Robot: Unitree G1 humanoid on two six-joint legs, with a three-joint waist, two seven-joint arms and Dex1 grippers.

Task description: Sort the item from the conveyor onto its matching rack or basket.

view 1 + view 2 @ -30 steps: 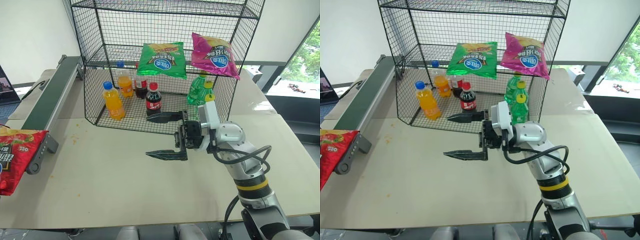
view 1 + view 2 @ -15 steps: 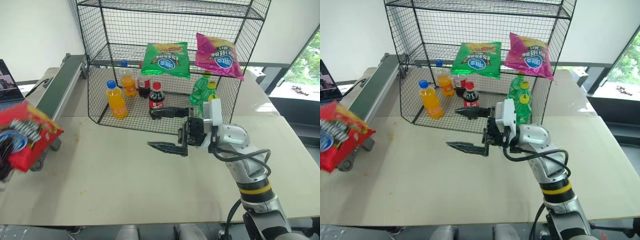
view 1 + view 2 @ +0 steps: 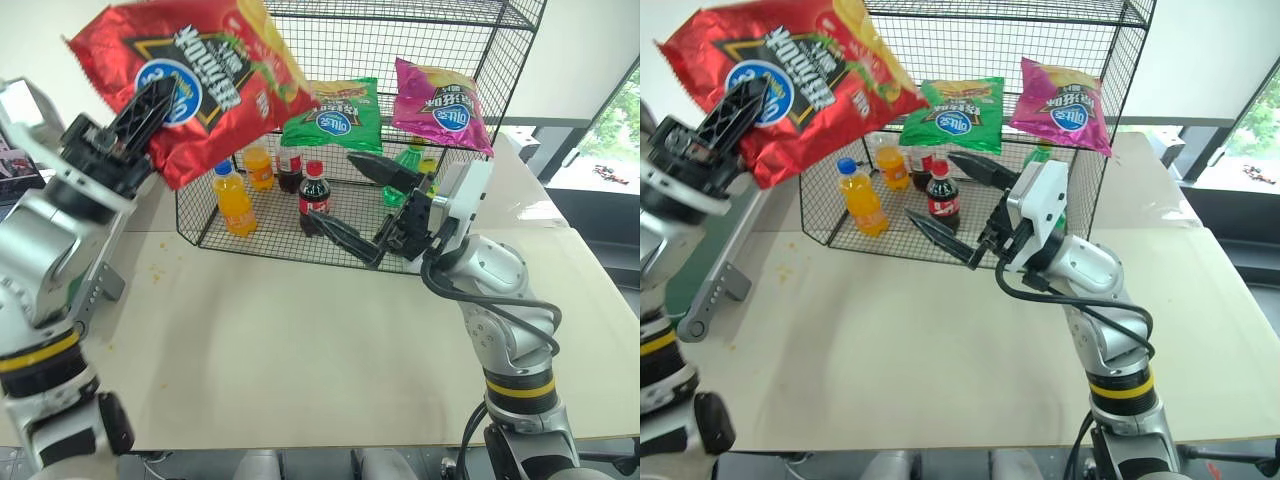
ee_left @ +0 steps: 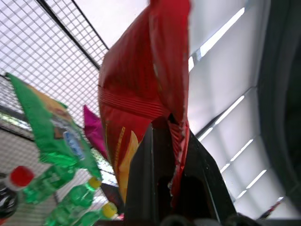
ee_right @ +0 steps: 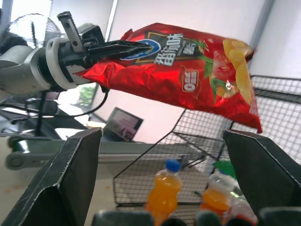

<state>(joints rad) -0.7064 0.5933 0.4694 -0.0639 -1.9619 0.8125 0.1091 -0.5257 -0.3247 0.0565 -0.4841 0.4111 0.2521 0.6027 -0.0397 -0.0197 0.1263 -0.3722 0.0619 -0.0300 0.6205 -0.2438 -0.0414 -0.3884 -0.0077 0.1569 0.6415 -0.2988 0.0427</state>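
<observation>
Take the black wire rack (image 3: 470, 40) as your landmark. Your left gripper (image 3: 140, 108) is raised in front of the rack's upper left corner, its black fingers pressed together on the red chip bag (image 3: 195, 70) — they pinch one end of it, near the blue oval logo. The bag hangs in the air, well above the table (image 3: 300, 360), with its free end reaching across the rack's front at the height of the upper tiers. From the left wrist you see the crinkled red foil caught between the two fingers.

Your right gripper (image 3: 365, 205) sits just in front of the rack's lower tier, toward its right half, with its fingers spread wide and nothing between them. It points up and toward the bag, yet stays apart from it.

Inside the rack, a green chip bag (image 3: 330, 115) and a magenta chip bag (image 3: 440, 100) lean on the middle tier. Below them stand two orange bottles (image 3: 230, 205), two cola bottles (image 3: 314, 200) and green bottles (image 3: 1040, 155) at the right end.

The conveyor (image 3: 715, 265) runs along the table to the left of the rack — only its grey frame and a strip of green belt show past your left arm.
</observation>
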